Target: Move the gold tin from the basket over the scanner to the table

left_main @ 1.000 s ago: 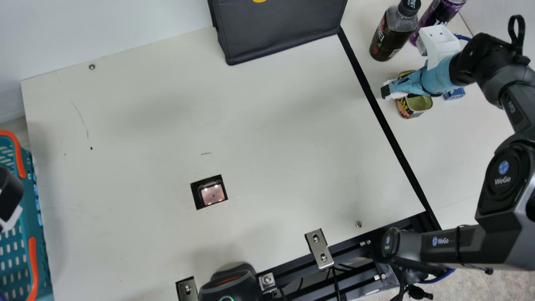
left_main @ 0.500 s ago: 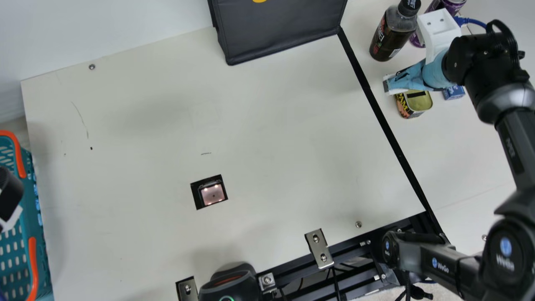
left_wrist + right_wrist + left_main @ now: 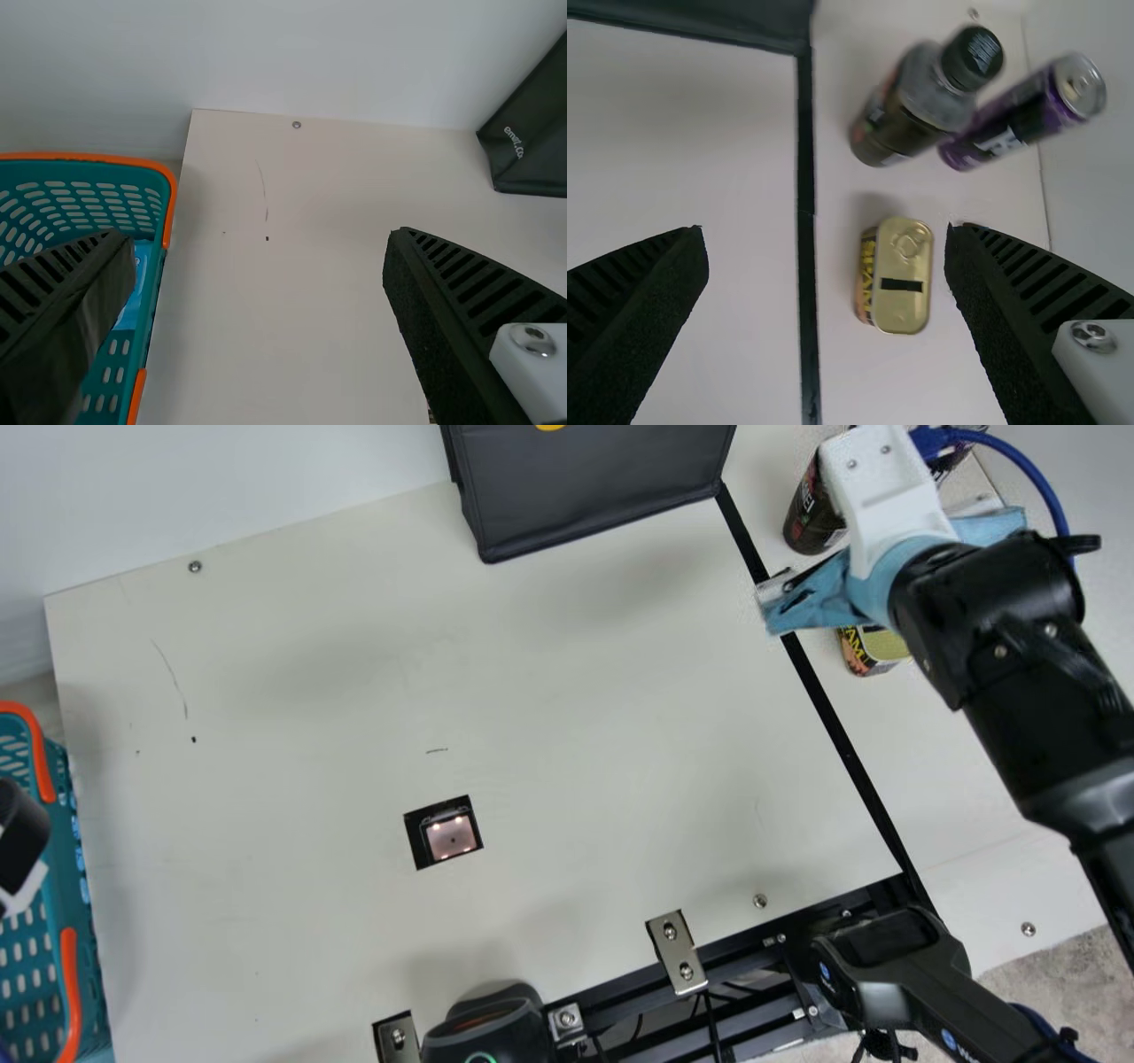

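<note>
The gold tin (image 3: 861, 651) stands upright on the table's right part, beyond the black strip, partly hidden under my right arm. My right gripper (image 3: 777, 605) is above the strip, left of the tin and apart from it. In the right wrist view the tin (image 3: 902, 274) shows its lid, and the right gripper (image 3: 828, 252) is open and holds nothing. Part of my left gripper (image 3: 19, 846) shows over the teal basket (image 3: 66, 850); in the left wrist view the left gripper (image 3: 257, 251) is open and empty. The scanner window (image 3: 450, 838) lies in the table.
A dark bottle (image 3: 912, 111) and a purple can (image 3: 1023, 111) stand near the tin. A black bag (image 3: 594, 491) is at the back. A black device (image 3: 487, 1032) and metal brackets (image 3: 678, 952) line the front edge. A blue packet (image 3: 133, 283) lies in the basket.
My right gripper has moved left off the tin, and its arm has swung further into view, now covering part of the bottle. The tin stays where it was. My left arm has not moved.
</note>
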